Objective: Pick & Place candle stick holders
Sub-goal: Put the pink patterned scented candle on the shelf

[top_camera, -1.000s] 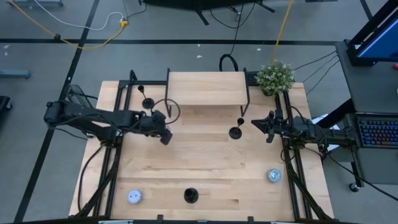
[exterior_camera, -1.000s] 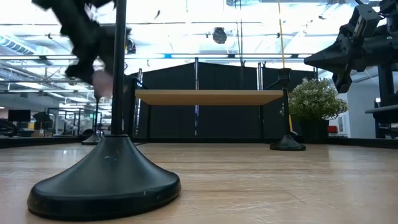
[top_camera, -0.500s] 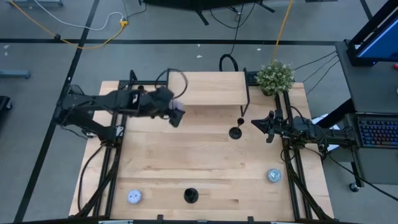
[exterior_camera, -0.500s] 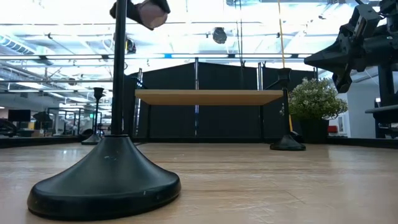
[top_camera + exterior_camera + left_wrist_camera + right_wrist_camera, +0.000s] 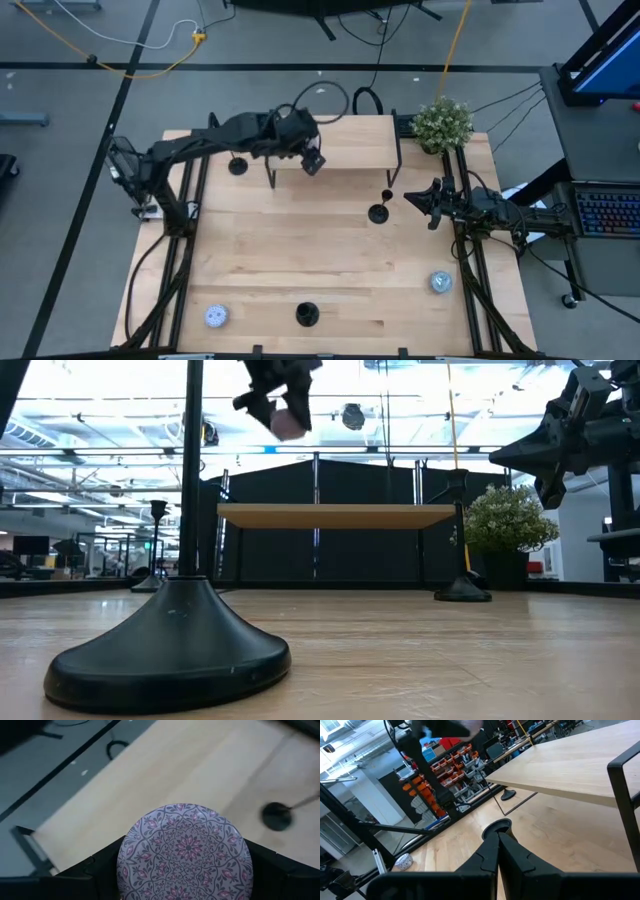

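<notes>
1. The left hand (image 5: 312, 160) is hanging over the left part of the raised wooden shelf (image 5: 345, 142) at the far side of the tabletop (image 5: 320, 260), clamped on a round patterned candle tin (image 5: 184, 854). That is a tin, not a candle holder.
2. In the left wrist view the tin is filling the gap between the fingers (image 5: 95, 870), lid facing the camera, with shelf wood behind it.
3. My read of the step: setting the tin on the shelf. To do it well, it needs to be going down level and well inside the shelf edge, letting go only once the tin is resting on the wood; the black shelf frame is sitting just beside the hand.
4. The right hand (image 5: 412, 198) is waiting at the right edge of the tabletop, fingers pressed together, holding nothing; the right wrist view shows them meeting at a point (image 5: 497, 836).
5. Candle holders, all standing on the tabletop:
   - one (image 5: 379, 212) just left of the right hand
   - one (image 5: 237, 165) far left, beside the shelf leg
   - one (image 5: 307, 315) at the near edge, centre; it is looming large in the low view (image 5: 170, 640)
6. Two more tins are lying near-left (image 5: 216, 317) and near-right (image 5: 440, 283). A potted plant (image 5: 442, 122) is sitting at the far right corner.
7. No holder is being gripped yet.
</notes>
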Tool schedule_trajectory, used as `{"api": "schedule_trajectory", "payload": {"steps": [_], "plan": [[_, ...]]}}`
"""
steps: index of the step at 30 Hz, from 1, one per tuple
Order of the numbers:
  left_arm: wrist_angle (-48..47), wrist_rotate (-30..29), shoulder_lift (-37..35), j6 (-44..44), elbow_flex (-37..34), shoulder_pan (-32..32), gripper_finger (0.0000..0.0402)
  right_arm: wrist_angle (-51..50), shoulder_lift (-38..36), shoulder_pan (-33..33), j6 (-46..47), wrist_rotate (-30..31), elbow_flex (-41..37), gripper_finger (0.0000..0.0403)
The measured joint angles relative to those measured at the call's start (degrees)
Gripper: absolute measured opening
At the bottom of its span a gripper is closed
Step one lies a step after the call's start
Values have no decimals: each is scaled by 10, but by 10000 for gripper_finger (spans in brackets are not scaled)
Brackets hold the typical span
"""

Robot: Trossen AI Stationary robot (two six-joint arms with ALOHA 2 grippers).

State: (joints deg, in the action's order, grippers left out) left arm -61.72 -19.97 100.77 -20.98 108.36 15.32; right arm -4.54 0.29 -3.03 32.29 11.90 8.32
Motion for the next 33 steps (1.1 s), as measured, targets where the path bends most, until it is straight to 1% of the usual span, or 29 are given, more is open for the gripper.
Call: {"api": "schedule_trajectory", "payload": {"steps": [8, 11, 13, 15, 17, 21, 26, 33], "plan": [[-28, 6, 31, 45, 1, 106, 297, 0, 0, 0, 0, 0, 0, 0], [-18, 36, 33, 60, -7, 145, 297, 0, 0, 0, 0, 0, 0, 0], [1, 57, 31, 62, -20, 166, 297, 0, 0, 0, 0, 0, 0, 0], [-3, 76, 32, 62, -36, 184, 297, 0, 0, 0, 0, 0, 0, 0], [1, 86, 32, 66, -54, 195, 297, 0, 0, 0, 0, 0, 0, 0], [42, 113, 32, 69, -93, 201, 297, 0, 0, 0, 0, 0, 0, 0], [84, 112, 32, 70, -118, 201, 297, 0, 0, 0, 0, 0, 0, 0], [100, 110, 32, 78, -134, 220, 297, 0, 0, 0, 0, 0, 0, 0]]}}
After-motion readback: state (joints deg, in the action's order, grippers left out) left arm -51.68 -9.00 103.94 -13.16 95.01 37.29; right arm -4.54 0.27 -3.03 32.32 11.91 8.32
